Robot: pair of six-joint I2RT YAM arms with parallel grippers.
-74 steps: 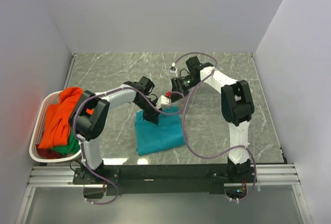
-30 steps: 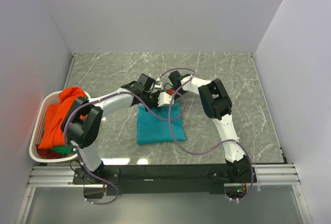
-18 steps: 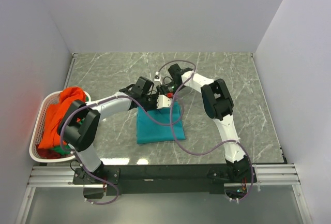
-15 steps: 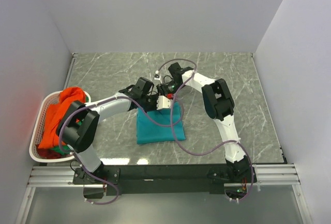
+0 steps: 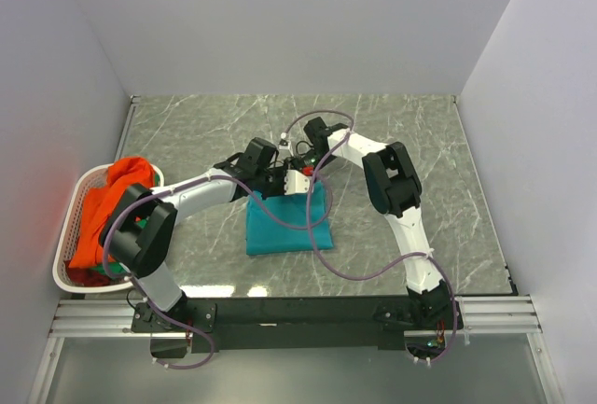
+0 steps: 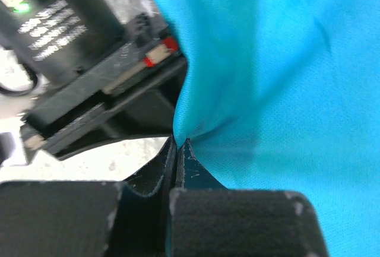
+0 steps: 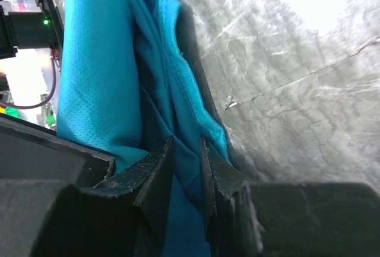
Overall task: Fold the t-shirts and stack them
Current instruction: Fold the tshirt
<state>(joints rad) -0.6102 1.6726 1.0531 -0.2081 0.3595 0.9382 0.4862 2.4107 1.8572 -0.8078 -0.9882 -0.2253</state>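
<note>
At bench (image 5: 410, 143) centre: teal t-shirt (image 5: 284, 229), folded, lying flat, with its far edge between both tools. Left tool (image 6: 178, 149): fingers together, pinching a cloth edge. Right tool (image 7: 184, 150): fingers narrowly apart, clamped on bunched folds, just beside the left. At bench left: white laundry basket (image 5: 63, 278) holding orange t-shirt (image 5: 107, 208) and green t-shirt (image 5: 119, 269).

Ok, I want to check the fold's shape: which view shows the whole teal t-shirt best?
Top external: the teal t-shirt shows nearly whole, a folded rectangle. Left wrist shows only cloth pinched in its fingers; right wrist only layered edges up close.
</note>
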